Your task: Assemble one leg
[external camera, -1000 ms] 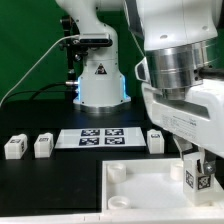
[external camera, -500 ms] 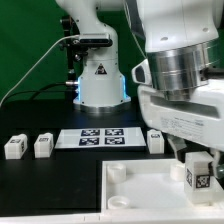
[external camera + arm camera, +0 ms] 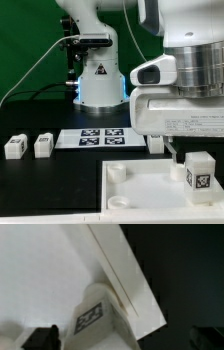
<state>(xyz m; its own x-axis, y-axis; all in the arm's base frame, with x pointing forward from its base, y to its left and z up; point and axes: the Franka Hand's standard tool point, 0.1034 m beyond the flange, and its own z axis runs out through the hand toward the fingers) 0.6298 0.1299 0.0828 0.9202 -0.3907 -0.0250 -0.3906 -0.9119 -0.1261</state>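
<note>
Nearest us, a large flat white square panel (image 3: 140,190) lies on the black bench (image 3: 45,180). On the panel, directly beneath our claw (image 3: 125,335), the small white plastic cuboid leg (image 3: 197,172) stands upright. The claw gapes wide, gripping nothing. Farther back lies the marker board (image 3: 100,137).

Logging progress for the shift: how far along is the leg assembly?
Done: one leg stands upright on the white panel's corner, at the exterior view's right. In hand: nothing; the gripper is open, off the leg. Left: whether it is fully seated cannot be told; three other legs sit on the table.
</note>
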